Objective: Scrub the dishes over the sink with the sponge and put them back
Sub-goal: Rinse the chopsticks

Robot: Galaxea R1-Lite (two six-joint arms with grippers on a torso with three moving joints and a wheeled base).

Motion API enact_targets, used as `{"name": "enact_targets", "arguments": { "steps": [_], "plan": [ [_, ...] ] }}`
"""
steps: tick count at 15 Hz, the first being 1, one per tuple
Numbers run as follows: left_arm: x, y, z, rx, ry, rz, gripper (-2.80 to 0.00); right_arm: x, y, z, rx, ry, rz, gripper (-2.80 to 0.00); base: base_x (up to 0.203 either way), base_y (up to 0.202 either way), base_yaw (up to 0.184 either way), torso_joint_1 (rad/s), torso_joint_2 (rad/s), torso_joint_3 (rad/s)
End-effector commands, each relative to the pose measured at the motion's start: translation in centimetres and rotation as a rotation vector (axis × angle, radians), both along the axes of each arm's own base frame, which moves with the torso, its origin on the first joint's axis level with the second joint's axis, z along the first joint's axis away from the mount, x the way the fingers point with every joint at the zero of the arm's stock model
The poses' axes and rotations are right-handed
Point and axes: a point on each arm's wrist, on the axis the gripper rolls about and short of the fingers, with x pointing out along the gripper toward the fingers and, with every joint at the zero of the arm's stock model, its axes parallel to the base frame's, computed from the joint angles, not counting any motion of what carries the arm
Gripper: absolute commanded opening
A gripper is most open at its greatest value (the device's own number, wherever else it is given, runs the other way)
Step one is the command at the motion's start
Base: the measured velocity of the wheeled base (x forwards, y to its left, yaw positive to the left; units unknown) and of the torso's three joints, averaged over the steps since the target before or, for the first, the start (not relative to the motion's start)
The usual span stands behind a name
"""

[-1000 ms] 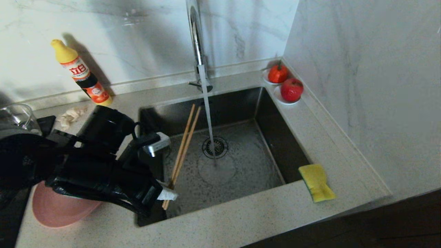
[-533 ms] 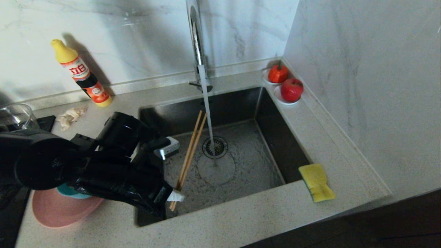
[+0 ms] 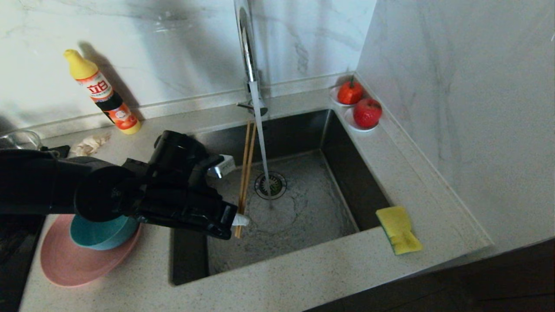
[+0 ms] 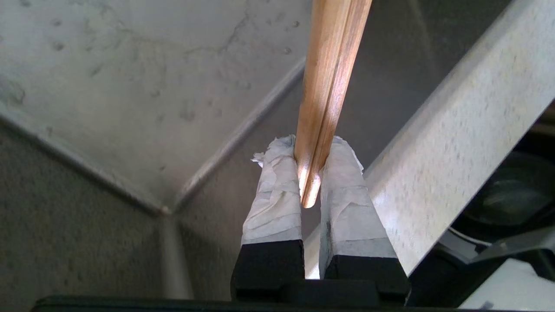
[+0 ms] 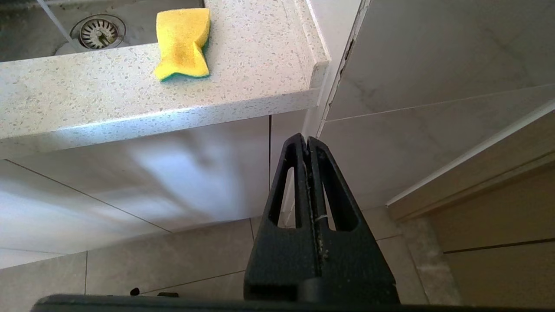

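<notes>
Left gripper (image 4: 310,173) pinching chopsticks (image 3: 245,167) over the sink (image 3: 347,173).
We are seeing the arm hiding part of the teal bowl (image 3: 102,232); right gripper (image 5: 308,143) hanging pressed together below the counter edge.

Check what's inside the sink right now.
In the sink: chopsticks held at one end by the left claw, beside the water stream falling on the drain strainer. The left arm covers the sink's far-left corner.
</notes>
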Motion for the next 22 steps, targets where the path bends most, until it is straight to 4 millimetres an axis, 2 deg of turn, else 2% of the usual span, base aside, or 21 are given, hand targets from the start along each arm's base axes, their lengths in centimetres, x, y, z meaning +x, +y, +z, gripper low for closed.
{"name": "enact_targets", "arguments": {
  "steps": [1,13,22],
  "plan": [
    [0.9,-0.4,-0.4,0.0,0.004,-0.002,-2.8,0.0,0.0,0.0,-0.001,0.001,0.0,-2.8,0.0,0.0,0.0,0.0,0.0,0.0],
    [5.1,-2.2,-0.8,-0.037,-0.003,0.029,-2.8,0.0,0.0,0.0,0.001,0.002,0.0,-2.8,0.0,0.0,0.0,0.0,0.0,0.0],
    [4.7,-2.1,0.5,-0.065,-0.032,0.039,-2.8,0.0,0.0,0.0,-0.001,0.003,0.0,-2.8,0.0,0.0,0.0,0.0,0.0,0.0]
  ]
}}
